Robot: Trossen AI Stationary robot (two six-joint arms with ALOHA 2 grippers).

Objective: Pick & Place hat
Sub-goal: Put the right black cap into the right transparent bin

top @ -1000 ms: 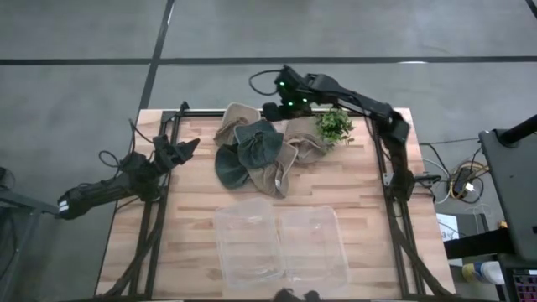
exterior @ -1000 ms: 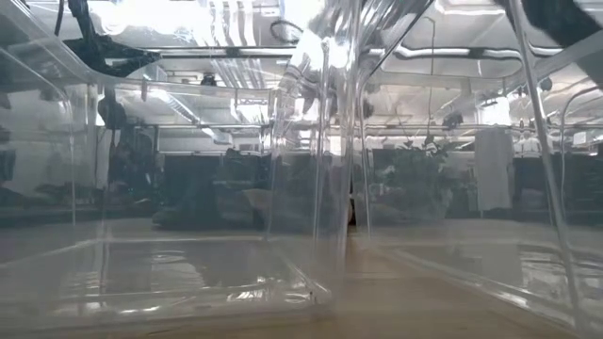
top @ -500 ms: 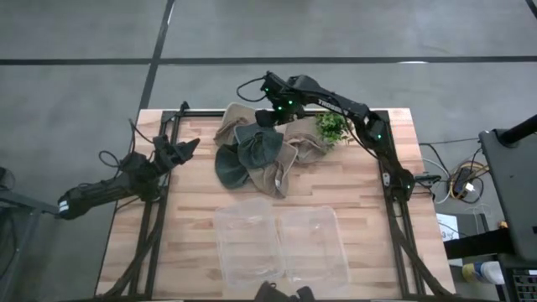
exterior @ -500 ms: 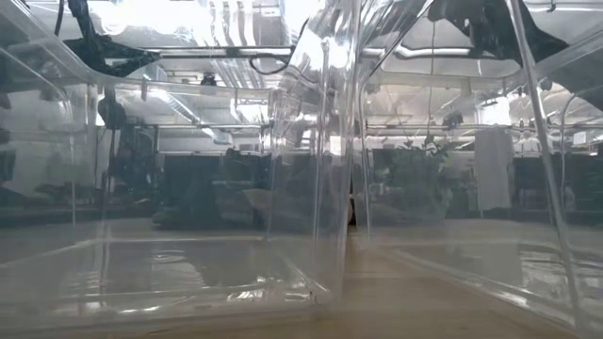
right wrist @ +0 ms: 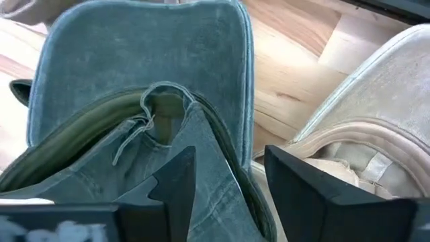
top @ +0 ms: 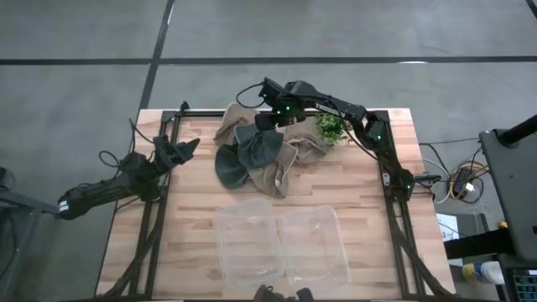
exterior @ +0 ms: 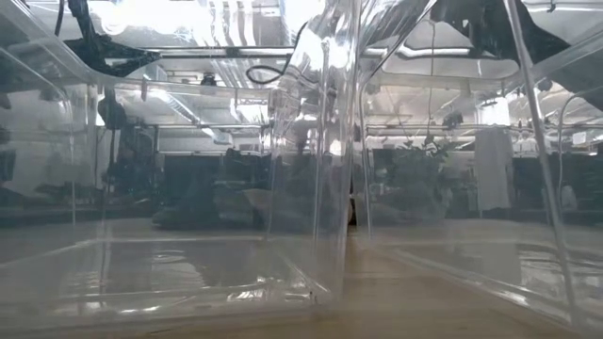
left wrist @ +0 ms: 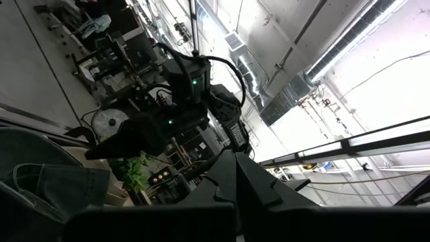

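Note:
Several cloth hats lie piled at the far middle of the table. A blue-green denim hat (top: 258, 147) (right wrist: 141, 74) rests on top of beige hats (top: 235, 122) (right wrist: 363, 134), and a dark green one (top: 226, 168) lies beside it. My right gripper (top: 265, 117) (right wrist: 228, 176) hangs open just above the denim hat, pointing steeply down. Its fingers stand on either side of the hat's rim edge, and no touch shows. My left gripper (top: 191, 144) (left wrist: 235, 181) waits shut at the table's left edge, holding nothing.
Two clear plastic bins (top: 243, 243) (top: 315, 245) stand side by side at the near edge. A small green plant (top: 333, 126) stands at the far right of the hat pile, close under my right arm. Bare wood lies between the pile and the bins.
My right gripper has come down over the hat pile, tipping to point more steeply downward. The hats have kept still.

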